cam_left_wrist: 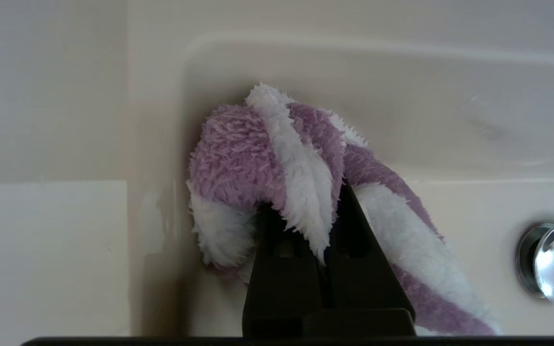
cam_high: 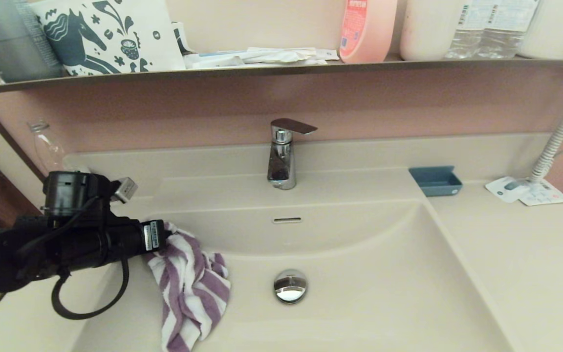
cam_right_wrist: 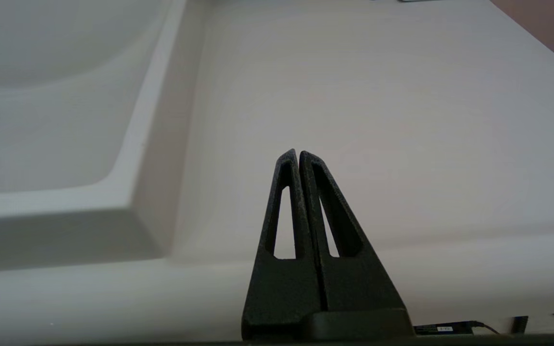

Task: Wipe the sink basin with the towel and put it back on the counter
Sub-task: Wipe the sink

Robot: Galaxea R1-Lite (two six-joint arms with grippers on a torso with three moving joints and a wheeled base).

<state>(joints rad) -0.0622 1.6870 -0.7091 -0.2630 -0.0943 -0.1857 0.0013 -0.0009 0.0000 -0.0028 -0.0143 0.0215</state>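
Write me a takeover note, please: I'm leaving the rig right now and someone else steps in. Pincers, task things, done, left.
Left pincer: shut on the towel, inside the sink basin at its left wall, left of the drain plug.
Right pincer: shut, holding nothing, parked above the counter right of the basin.
Done: towel picked up and brought into the basin.
Left: how much has been wiped cannot be told from the views; finish wiping, then lay the towel back on the counter.
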